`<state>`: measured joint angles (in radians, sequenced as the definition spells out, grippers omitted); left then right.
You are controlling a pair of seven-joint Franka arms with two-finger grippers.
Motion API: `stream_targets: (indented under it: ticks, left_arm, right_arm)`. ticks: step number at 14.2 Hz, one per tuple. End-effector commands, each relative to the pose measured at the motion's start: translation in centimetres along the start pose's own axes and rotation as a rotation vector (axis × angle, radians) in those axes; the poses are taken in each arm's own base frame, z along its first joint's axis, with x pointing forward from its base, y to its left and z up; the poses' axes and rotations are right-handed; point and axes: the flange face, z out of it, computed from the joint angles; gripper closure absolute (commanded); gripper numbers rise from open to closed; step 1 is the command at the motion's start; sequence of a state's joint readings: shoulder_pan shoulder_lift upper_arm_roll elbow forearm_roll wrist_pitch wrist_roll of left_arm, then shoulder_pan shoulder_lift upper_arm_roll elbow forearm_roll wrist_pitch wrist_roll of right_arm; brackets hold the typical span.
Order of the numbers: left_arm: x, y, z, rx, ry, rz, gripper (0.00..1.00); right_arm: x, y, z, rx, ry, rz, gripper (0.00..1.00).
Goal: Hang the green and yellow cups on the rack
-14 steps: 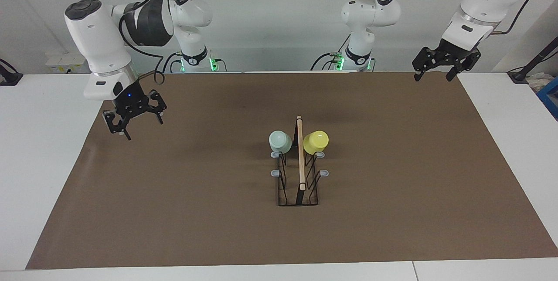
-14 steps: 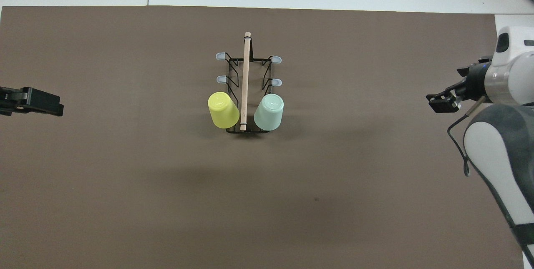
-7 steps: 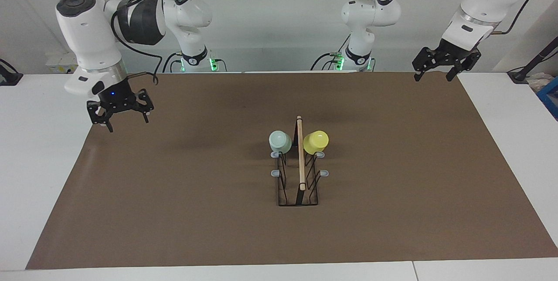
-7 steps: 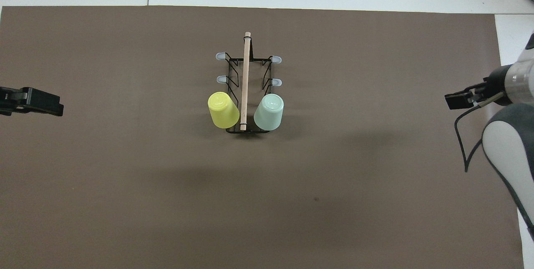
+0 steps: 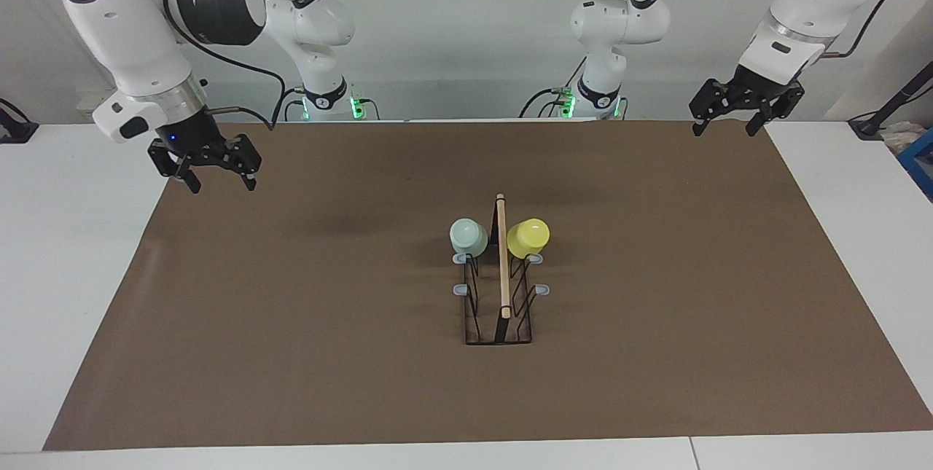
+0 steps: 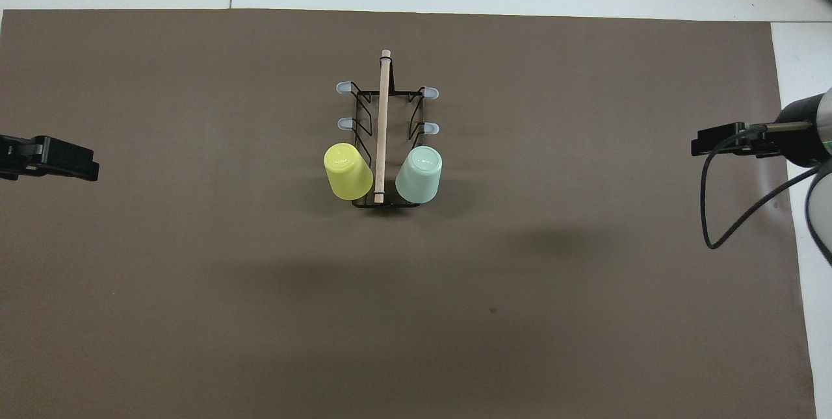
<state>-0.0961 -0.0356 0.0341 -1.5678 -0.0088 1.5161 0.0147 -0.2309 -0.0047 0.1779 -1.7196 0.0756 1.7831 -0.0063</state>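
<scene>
The black wire rack (image 5: 471, 324) (image 6: 364, 110) with a wooden rod along its top stands mid-table. A pale green cup (image 5: 468, 237) (image 6: 419, 175) hangs upside down on the peg nearest the robots, on the right arm's side of the rod. A yellow cup (image 5: 528, 237) (image 6: 348, 172) hangs the same way on the left arm's side. My right gripper (image 5: 222, 184) (image 6: 702, 146) hovers open and empty over the mat's edge at the right arm's end. My left gripper (image 5: 723, 129) (image 6: 91, 169) waits open and empty over the mat's edge at the left arm's end.
A brown mat (image 5: 291, 324) covers most of the white table (image 5: 73, 273). Several grey-tipped pegs (image 5: 461, 289) on the rack, farther from the robots than the cups, carry nothing. A blue box (image 5: 920, 160) sits at the table's edge by the left arm.
The right gripper has risen and drawn back toward its own end of the table, away from the rack. The left arm, the cups and the rack have not moved.
</scene>
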Motion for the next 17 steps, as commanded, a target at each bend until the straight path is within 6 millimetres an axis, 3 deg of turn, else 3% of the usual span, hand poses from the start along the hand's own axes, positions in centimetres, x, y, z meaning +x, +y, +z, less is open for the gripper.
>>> stream_targets:
  ticks: [1, 5, 11, 17]
  left_arm:
    - [-0.3, -0.1, 0.1, 0.016, -0.01, -0.012, 0.0]
    - [-0.3, -0.1, 0.1, 0.016, -0.01, -0.012, 0.0]
    - [-0.3, -0.1, 0.1, 0.016, -0.01, -0.012, 0.0]
    - [-0.3, -0.1, 0.2, 0.016, -0.013, -0.012, 0.0]
  right_arm:
    - [1.5, -0.3, -2.5, 0.044, -0.037, 0.066, 0.0]
    - [1.1, -1.5, -0.6, 0.016, -0.049, 0.042, 0.0]
    - [1.5, -0.4, -0.8, -0.024, -0.023, 0.048, 0.0]
    - [1.1, -2.6, -0.2, -0.024, -0.036, 0.061, 0.0]
